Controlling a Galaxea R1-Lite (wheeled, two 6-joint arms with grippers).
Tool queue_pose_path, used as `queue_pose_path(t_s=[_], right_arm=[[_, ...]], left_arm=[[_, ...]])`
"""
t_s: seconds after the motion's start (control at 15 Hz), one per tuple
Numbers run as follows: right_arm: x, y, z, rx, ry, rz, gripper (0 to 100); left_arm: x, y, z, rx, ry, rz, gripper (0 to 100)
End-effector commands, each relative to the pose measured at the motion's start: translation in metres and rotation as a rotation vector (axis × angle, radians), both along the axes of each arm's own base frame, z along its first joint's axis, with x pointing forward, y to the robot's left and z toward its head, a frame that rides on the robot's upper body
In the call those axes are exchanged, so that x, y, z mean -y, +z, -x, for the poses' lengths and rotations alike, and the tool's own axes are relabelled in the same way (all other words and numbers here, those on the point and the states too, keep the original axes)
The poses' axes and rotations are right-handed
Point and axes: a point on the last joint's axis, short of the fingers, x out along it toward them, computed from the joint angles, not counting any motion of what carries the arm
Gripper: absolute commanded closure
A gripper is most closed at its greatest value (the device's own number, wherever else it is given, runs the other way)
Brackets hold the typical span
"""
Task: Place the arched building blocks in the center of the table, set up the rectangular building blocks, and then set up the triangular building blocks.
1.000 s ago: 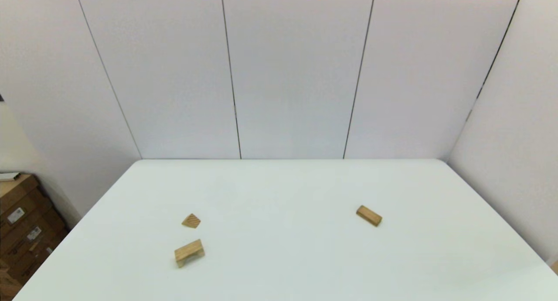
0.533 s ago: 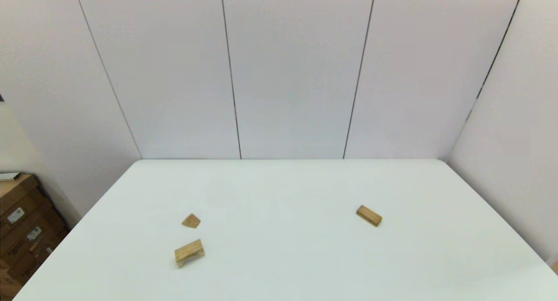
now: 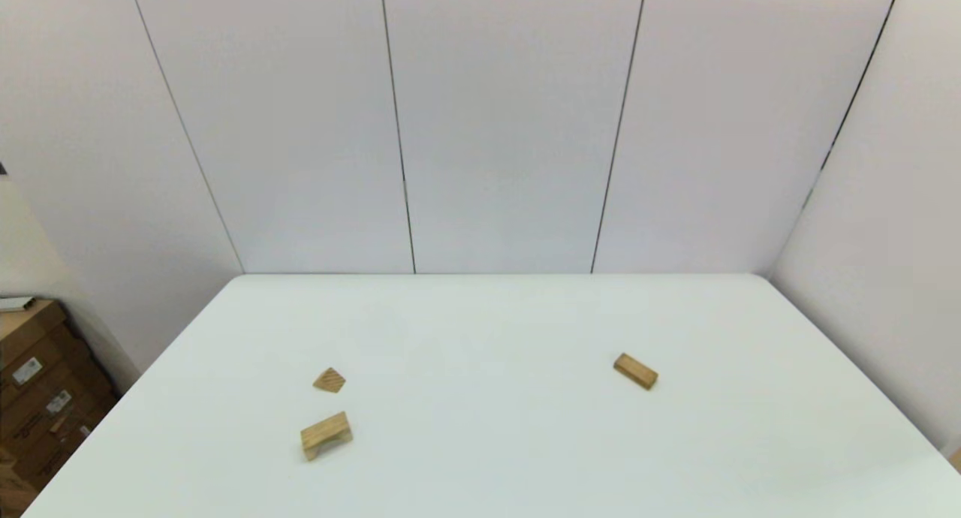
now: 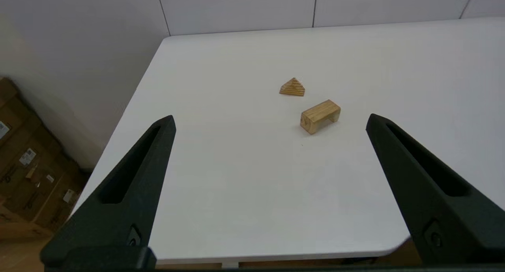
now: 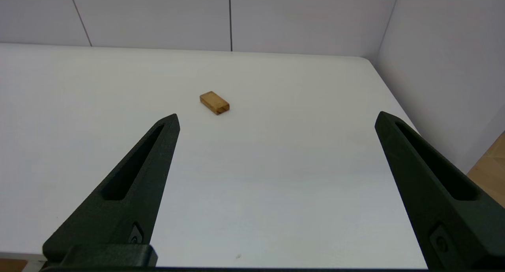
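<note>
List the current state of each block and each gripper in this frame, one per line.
Arched block: on the table's left side, notch down, untouched, not yet in the center.
Triangular block: lying just behind the arched block, apart from it.
Rectangular block: lying flat on the right side, alone.
Left gripper: open, empty, back near the table's near edge.
Right gripper: open, empty, likewise held back.

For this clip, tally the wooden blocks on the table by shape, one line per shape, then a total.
Arched block: 1
Rectangular block: 1
Triangular block: 1
Total: 3 blocks, all lying apart on the white table.
</note>
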Motion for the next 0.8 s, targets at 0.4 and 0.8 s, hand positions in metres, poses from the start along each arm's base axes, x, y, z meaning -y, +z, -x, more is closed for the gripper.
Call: queue_pose_path(t_s=[0.4,0.8], right_arm=[[0.000,0.000,0.000,0.001,0.002,0.001,0],[0.000,0.000,0.000,0.001,0.002,0.001,0]], left_arm=[[0.001,0.110,-0.074,-0.408,-0.074,-0.048,0],[0.004,0.097,-0.155,-0.691,-0.145,-0.146,0]])
